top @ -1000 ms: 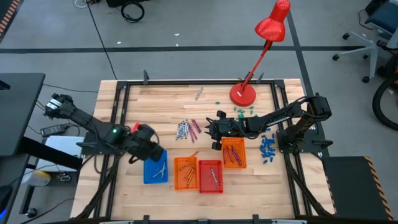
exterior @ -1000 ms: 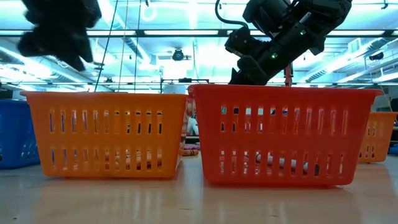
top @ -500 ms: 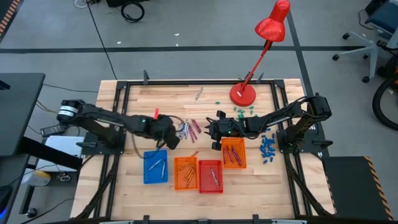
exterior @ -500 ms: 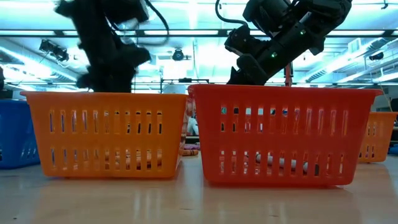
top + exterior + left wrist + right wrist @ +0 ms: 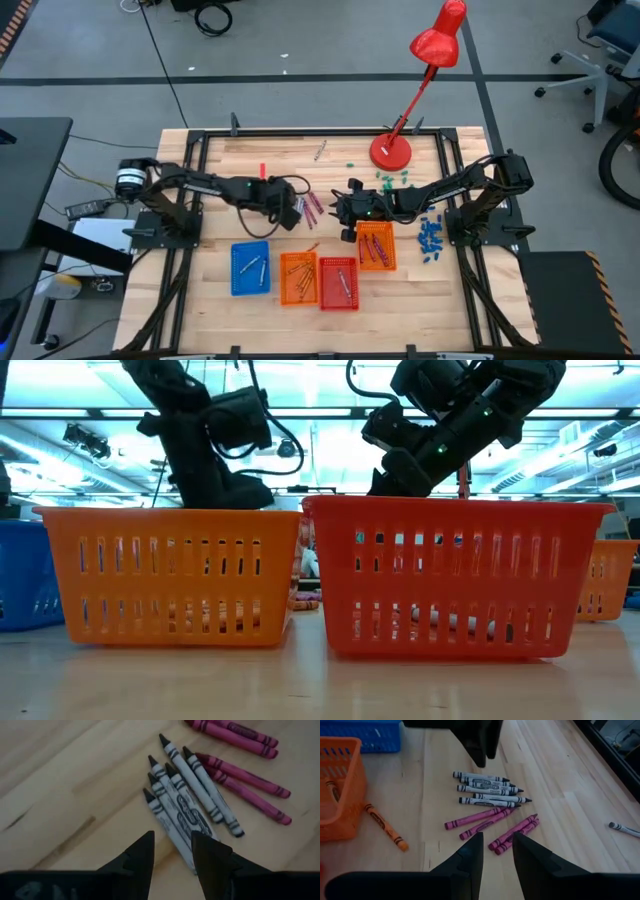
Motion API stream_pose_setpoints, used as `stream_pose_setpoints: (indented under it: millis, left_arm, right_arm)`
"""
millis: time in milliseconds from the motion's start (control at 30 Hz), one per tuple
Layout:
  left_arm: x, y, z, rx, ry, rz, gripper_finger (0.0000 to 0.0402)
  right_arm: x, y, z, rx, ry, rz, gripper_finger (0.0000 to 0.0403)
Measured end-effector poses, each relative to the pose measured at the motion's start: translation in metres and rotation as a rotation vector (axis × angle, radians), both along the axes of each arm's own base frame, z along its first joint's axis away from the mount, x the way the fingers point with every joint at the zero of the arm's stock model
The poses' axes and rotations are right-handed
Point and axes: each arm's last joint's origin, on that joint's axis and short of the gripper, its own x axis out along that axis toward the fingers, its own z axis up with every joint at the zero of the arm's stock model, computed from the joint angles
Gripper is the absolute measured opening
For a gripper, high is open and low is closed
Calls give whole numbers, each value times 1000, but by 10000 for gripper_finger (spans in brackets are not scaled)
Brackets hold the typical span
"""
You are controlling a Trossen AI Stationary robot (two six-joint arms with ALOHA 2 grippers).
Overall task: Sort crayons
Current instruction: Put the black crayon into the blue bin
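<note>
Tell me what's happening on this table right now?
Two robot arms are sorting crayons into small baskets. The left tool is open just above the grey crayons, holding nothing. The right tool, also open and empty, hovers by the magenta crayons, near an orange basket. One orange crayon lies loose beside that basket. The blue basket and red basket already hold some.

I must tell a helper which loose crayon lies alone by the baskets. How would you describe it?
Find the orange basket near the table's middle. An orange crayon lies on the wood just beside it, apart from the grey and magenta clusters, the only orange one outside a basket.
</note>
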Motion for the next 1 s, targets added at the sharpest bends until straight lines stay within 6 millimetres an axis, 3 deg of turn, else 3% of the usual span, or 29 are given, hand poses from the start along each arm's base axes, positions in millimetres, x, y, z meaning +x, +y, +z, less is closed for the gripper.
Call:
stream_pose_setpoints:
  millis: [467, 800, 1000]
  left_arm:
    - [9, 4, -26, 9, 65, -23, 141]
    - [3, 4, -29, -2, 155, -77, 140]
    - [-5, 8, -29, -26, 239, -129, 102]
  right_arm:
    - [-3, 2, -5, 1, -21, 27, 110]
    - [-3, 2, -4, 0, -28, 33, 110]
    - [-3, 3, -4, 1, -29, 39, 110]
